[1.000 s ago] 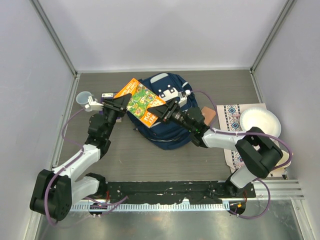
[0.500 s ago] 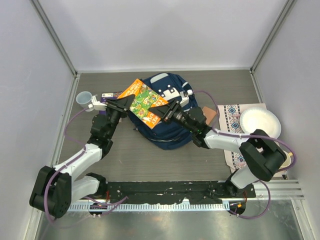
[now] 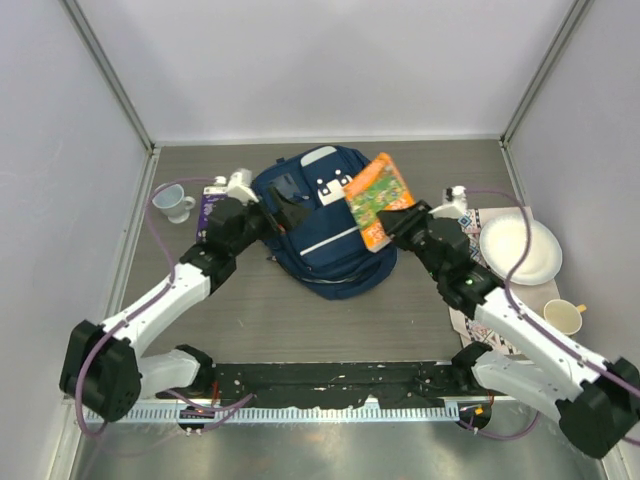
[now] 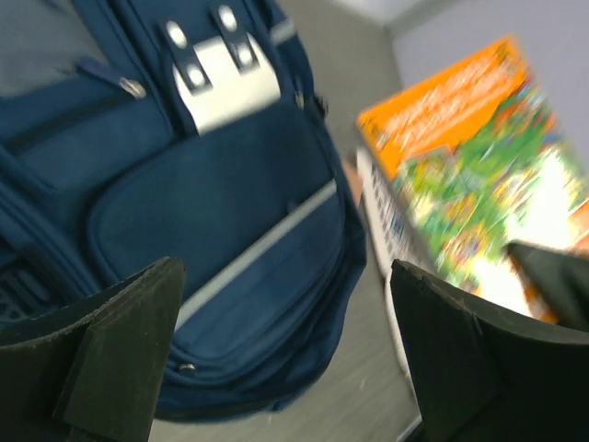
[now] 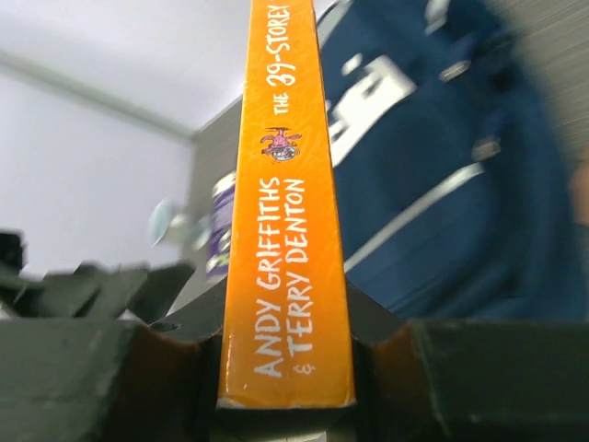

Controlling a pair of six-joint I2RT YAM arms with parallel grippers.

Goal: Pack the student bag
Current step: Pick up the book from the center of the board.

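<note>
Student bag (image 3: 325, 255) lies flat mid-table: navy, thin white stripes, white patch (image 4: 225, 87) with two buckle marks, front pockets up. Right gripper (image 3: 398, 226) is clamped on an orange-and-green book (image 3: 376, 195), tilted over the bag's upper right edge. Only the right wrist view reads the spine: Andy Griffiths, Terry Denton. Only the left wrist view shows left gripper (image 4: 285, 322) jaws spread wide, holding nothing. Mug (image 3: 175, 200) and purple book (image 3: 212, 208) sit left; plate (image 3: 520, 248) touches patterned cloth (image 3: 482, 222) right. Grey tabletop (image 3: 260, 320) shows between bag and bases.
</note>
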